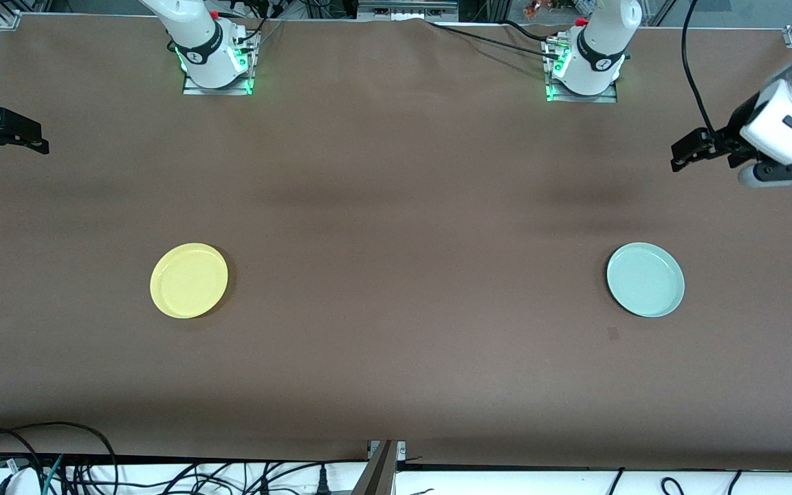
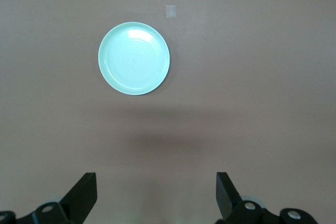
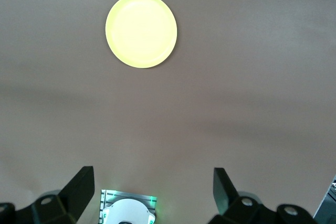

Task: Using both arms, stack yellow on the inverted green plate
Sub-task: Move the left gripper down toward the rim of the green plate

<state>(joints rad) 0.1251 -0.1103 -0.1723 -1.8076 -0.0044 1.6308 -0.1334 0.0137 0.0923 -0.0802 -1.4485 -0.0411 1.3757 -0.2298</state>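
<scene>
The yellow plate (image 1: 189, 280) lies rim-up on the brown table (image 1: 396, 206) toward the right arm's end, and the green plate (image 1: 645, 280) lies toward the left arm's end, well apart from it and about equally near the front camera. The green plate shows its hollow upper face with faint concentric rings in the left wrist view (image 2: 134, 58), so it looks right way up. A small pale square mark (image 1: 613, 333) sits on the table just nearer the front camera than the green plate. The left gripper (image 1: 695, 150) hangs in the air over the table's edge at the left arm's end, its two black fingers (image 2: 84, 195) spread wide with nothing between them. The right gripper (image 1: 18, 134) hangs over the table's other end, mostly cut off in the front view, so its exact pose is hard to judge there; the right wrist view shows its fingers (image 3: 79, 190) wide apart and empty, with the yellow plate (image 3: 141, 30) on the table below. Neither gripper touches a plate
</scene>
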